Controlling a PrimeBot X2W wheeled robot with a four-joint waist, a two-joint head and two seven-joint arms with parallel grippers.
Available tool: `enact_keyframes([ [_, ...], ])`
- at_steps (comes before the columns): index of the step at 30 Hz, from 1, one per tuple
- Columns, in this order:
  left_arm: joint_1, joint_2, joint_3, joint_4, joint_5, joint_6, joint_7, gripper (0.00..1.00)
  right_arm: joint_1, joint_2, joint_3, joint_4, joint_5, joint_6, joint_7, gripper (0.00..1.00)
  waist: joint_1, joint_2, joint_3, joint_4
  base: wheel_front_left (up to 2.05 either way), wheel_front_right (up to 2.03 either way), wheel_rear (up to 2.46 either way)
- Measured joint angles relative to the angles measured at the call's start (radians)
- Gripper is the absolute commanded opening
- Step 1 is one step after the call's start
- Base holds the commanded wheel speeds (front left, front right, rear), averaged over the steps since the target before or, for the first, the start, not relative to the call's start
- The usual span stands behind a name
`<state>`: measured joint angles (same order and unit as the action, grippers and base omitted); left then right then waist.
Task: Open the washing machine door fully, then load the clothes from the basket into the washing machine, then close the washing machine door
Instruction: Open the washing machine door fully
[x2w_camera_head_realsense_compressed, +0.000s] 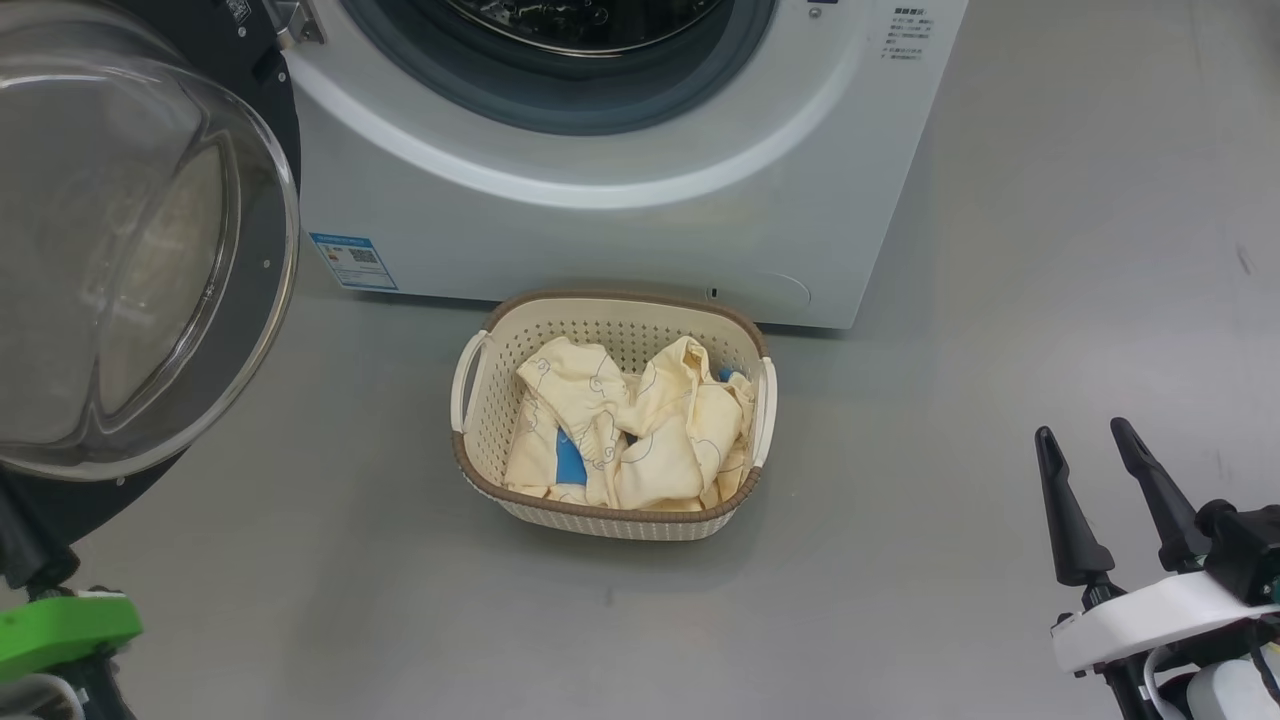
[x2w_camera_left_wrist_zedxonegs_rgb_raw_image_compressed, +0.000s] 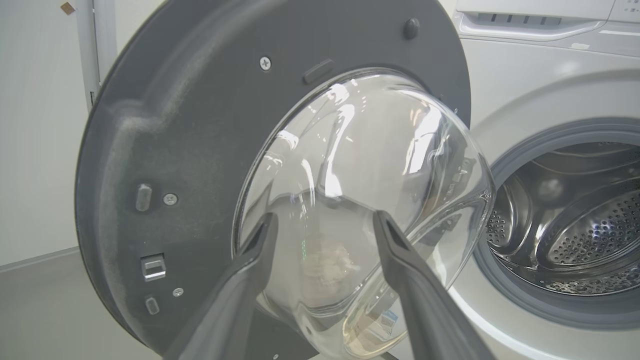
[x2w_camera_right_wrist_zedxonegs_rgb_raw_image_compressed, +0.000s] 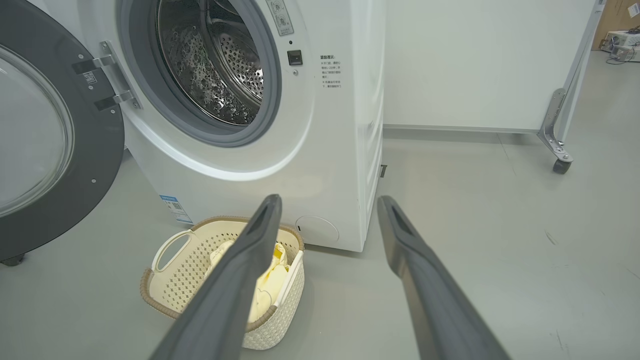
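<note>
The washing machine stands at the top with its steel drum exposed. The washing machine door hangs swung out at the left, its glass bowl bulging toward me. My left gripper is open, its fingers spread in front of that glass bowl with nothing between them. The basket sits on the floor before the machine, holding pale yellow clothes and a blue piece. At the lower right, well clear of the basket, my right gripper stands open and empty.
Grey floor spreads around the basket and to the right. A white wall panel on a castor foot stands behind the machine's right side. A green part of my left arm shows at the lower left.
</note>
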<state>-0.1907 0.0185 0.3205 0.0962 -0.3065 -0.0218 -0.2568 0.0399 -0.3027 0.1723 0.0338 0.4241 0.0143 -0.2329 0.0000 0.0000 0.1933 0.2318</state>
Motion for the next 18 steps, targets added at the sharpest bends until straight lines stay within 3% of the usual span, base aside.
enact_keyframes([
  [18,0.174,0.009,-0.274,-0.034,0.125,-0.070,0.000,1.00,0.000,0.041,0.032,0.027,-0.002,0.004,-0.009,1.00,0.0000,0.0000,-0.070,-0.096,0.00,0.00,0.00],
])
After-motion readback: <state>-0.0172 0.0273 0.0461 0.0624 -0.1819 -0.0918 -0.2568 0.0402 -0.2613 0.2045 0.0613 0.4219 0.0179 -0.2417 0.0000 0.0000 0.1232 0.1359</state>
